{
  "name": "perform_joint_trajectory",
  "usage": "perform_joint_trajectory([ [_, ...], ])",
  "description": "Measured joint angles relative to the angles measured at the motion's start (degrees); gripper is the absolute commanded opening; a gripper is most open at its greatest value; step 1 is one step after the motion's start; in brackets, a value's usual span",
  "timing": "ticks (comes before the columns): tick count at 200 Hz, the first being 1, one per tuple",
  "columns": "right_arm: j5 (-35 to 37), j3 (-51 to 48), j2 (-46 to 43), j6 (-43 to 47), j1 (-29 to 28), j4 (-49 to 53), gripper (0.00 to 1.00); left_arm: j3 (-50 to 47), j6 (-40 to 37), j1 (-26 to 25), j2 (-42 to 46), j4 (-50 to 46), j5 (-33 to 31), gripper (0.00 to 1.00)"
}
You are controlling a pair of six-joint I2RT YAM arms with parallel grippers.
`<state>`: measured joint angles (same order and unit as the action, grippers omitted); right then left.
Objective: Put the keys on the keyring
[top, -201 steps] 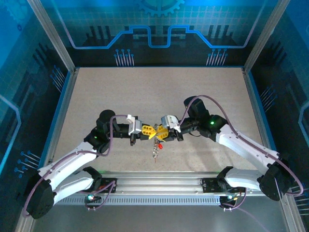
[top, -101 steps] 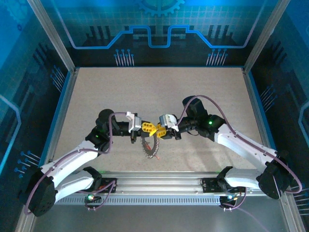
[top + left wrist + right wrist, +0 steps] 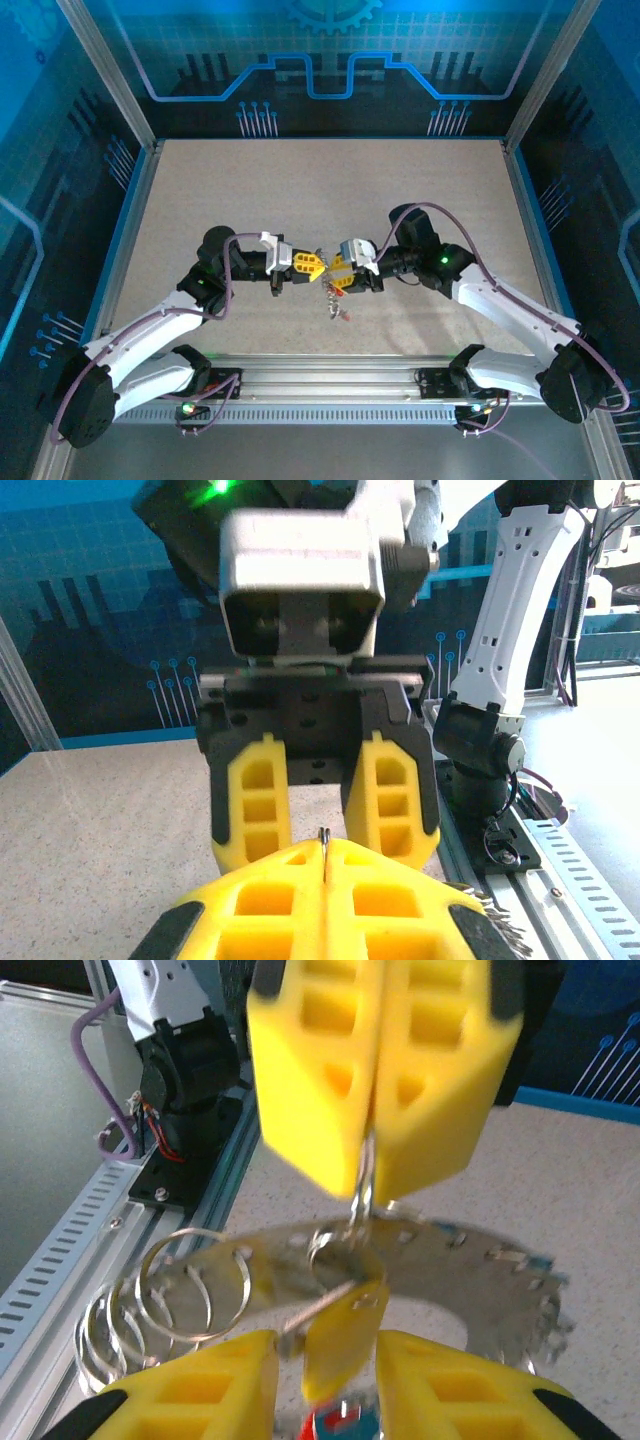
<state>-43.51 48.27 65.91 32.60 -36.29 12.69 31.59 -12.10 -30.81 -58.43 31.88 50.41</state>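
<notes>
- As seen nearest the lens in the right wrist view, the right gripper (image 3: 322, 1375) stands at the bottom of the frame with its jaws parted, and the yellow key (image 3: 338, 1345) hangs in the gap. Whether either pad touches that key cannot be told, and no firm grip is evident.
- Just beyond, at the bottom edge, the red key (image 3: 335, 1422) is cut off by the frame, with part of its head visible.
- At mid-frame the keyring (image 3: 470, 1260) hangs as a bumpy silver-grey arc, blurred, clear of the table (image 3: 570, 1185). A cluster of split rings (image 3: 190, 1280) dangles at its left end.
- Farthest, at top centre, the left gripper (image 3: 368, 1172) is fully closed. It pinches a thin wire of the keyring, and the loop hangs from that pinch.
- Progress, as a judgement: the yellow key appears linked to the loop through a small ring below the pinch. The task looks well advanced but cannot be confirmed finished.
- Obscured: the red key's attachment, and how many keys are threaded in all.
- In the top view the grippers meet tip to tip at centre frame. The keys and keyring dangle below them, too small to resolve.
</notes>
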Motion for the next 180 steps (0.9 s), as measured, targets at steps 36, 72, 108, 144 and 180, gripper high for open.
perform_joint_trajectory([
  [36,1.1,-2.4,0.0,-2.0,-0.1,-2.7,0.31,0.0,0.0,0.0,0.0,0.0,0.0,0.0],
  [72,3.0,-5.1,0.0,-4.9,-1.4,-9.8,0.3,0.0,0.0,0.0,0.0,0.0,0.0,0.0],
  [108,5.2,-7.2,-0.1,-7.1,-2.3,-14.7,0.27,0.0,0.0,0.0,0.0,0.2,0.0,0.0],
  [144,8.1,-8.9,-2.1,-8.2,-2.3,-17.5,0.27,0.0,0.0,0.0,0.0,0.2,-0.2,0.0],
  [180,9.6,-9.7,-3.1,-9.5,-2.4,-19.9,0.27,0.0,0.0,0.0,0.0,0.2,-0.2,0.0],
])
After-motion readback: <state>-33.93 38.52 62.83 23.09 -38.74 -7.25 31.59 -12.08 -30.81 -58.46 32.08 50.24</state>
